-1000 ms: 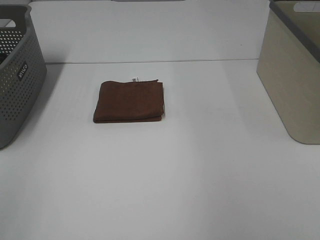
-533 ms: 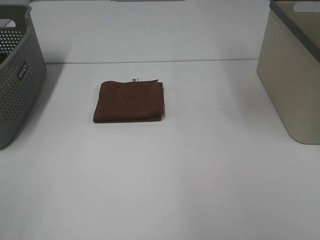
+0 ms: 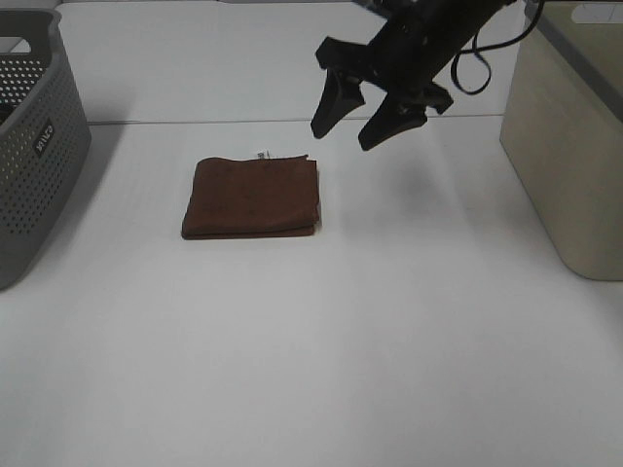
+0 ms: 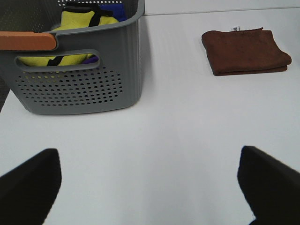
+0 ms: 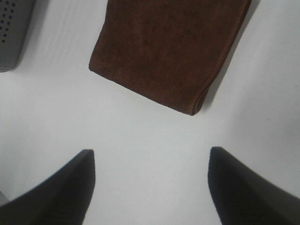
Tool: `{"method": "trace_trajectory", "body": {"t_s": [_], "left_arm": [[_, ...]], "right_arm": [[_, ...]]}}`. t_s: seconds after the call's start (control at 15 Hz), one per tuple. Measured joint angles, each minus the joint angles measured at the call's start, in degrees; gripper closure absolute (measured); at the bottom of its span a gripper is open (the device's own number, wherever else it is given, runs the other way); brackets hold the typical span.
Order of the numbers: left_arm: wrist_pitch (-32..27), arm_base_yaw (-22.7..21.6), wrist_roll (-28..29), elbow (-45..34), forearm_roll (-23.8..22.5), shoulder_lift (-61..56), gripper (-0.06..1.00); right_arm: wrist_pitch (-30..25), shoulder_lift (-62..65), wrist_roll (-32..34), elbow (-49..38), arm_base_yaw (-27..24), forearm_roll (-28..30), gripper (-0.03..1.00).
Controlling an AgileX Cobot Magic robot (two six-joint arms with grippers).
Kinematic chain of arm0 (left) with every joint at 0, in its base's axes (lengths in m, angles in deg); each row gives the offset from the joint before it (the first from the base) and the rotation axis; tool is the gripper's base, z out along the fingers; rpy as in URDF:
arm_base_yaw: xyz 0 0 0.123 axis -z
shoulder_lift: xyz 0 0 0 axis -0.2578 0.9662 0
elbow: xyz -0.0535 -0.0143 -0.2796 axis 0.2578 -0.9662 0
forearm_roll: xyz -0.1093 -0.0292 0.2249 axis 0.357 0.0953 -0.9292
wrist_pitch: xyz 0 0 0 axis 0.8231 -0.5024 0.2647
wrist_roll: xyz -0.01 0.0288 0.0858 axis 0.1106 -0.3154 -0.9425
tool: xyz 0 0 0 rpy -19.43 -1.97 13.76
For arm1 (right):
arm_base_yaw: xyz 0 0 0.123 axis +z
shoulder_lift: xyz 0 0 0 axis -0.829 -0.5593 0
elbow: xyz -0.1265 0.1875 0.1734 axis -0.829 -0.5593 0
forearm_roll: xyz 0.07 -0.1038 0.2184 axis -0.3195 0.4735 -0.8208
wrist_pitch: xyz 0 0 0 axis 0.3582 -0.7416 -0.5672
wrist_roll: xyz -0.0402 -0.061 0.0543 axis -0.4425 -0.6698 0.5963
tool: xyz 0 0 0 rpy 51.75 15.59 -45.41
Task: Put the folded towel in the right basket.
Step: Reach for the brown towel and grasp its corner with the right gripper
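The folded brown towel point(image 3: 252, 197) lies flat on the white table, left of centre. It also shows in the left wrist view point(image 4: 244, 51) and in the right wrist view point(image 5: 170, 49). My right gripper point(image 3: 348, 122) is open and empty, held in the air above and to the right of the towel's far right corner; the towel lies beyond its fingertips. The right basket point(image 3: 574, 136) is beige and stands at the table's right edge. My left gripper point(image 4: 150, 187) is open and empty, well away from the towel, outside the exterior view.
A grey perforated basket point(image 3: 34, 146) stands at the left edge; the left wrist view shows it point(image 4: 79, 79) holding yellow and blue cloth. The table's back edge meets a white wall behind the towel.
My right arm has come into the exterior view from the top right and now hangs open near the towel. The towel and both baskets have not moved.
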Motion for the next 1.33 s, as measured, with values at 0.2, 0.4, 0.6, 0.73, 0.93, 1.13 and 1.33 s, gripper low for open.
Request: {"method": "trace_trajectory", "body": {"t_s": [0.2, 0.4, 0.6, 0.73, 0.93, 1.13, 1.33], "left_arm": [[0.0, 0.0, 0.0, 0.0, 0.0, 0.0, -0.03], [0.0, 0.0, 0.0, 0.0, 0.0, 0.0, -0.03], [0.0, 0.0, 0.0, 0.0, 0.0, 0.0, -0.03], [0.0, 0.0, 0.0, 0.0, 0.0, 0.0, -0.03], [0.0, 0.0, 0.0, 0.0, 0.0, 0.0, -0.03], [0.0, 0.0, 0.0, 0.0, 0.0, 0.0, -0.03], [0.0, 0.0, 0.0, 0.0, 0.0, 0.0, -0.03]], "right_arm": [[-0.57, -8.48, -0.11, 6.7, 0.0, -0.46, 0.31], [-5.61, -17.48, 0.0, 16.67, 0.0, -2.41, 0.25], [-6.53, -23.43, 0.34, 22.8, 0.0, -3.55, 0.24], [-6.07, -24.98, 0.34, 23.61, 0.0, -3.72, 0.24], [-3.5, -27.5, 0.29, 24.01, 0.0, -4.87, 0.24], [-0.69, -28.71, -2.06, 24.18, 0.0, -9.97, 0.26], [1.38, -29.68, -3.09, 24.18, 0.0, -10.66, 0.59]]}}
